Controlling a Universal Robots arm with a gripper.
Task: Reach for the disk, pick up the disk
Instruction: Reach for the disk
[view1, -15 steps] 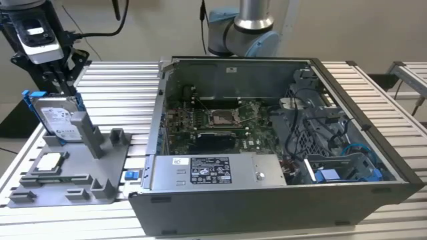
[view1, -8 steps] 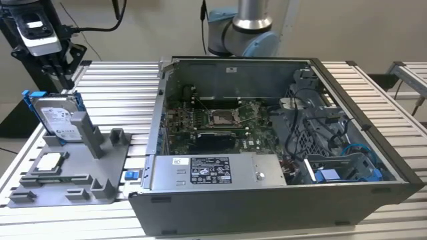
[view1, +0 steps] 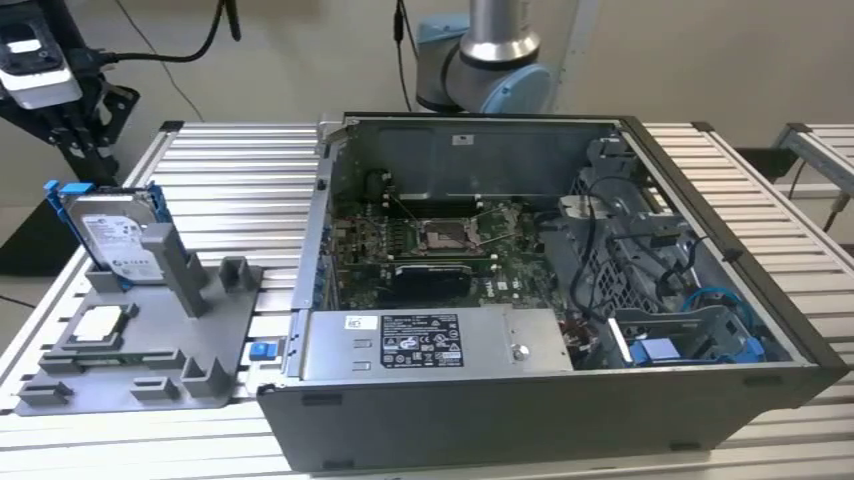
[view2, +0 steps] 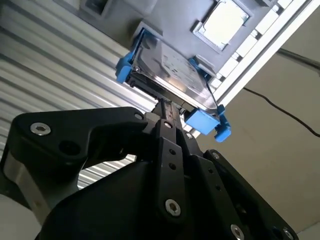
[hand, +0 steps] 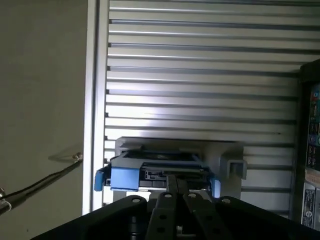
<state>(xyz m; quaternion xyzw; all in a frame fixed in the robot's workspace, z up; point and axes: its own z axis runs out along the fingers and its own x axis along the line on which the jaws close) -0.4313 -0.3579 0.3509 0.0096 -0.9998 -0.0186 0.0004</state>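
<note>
the disk (view1: 114, 235) stands upright on its edge in a slot at the far end of the grey holder (view1: 147, 350), on the slatted table (view1: 240, 170) at the exterior view's left, just beside the open computer case (view1: 534, 420). the gripper (view1: 91, 160) hangs right above the disk's top edge, and in both wrist views its fingers (view2: 162, 120) (hand: 170, 186) lie pressed together with their tips at the blue-framed edge of the disk (view2: 170, 70) (hand: 150, 172). whether the tips touch that edge, i cannot tell.
</note>
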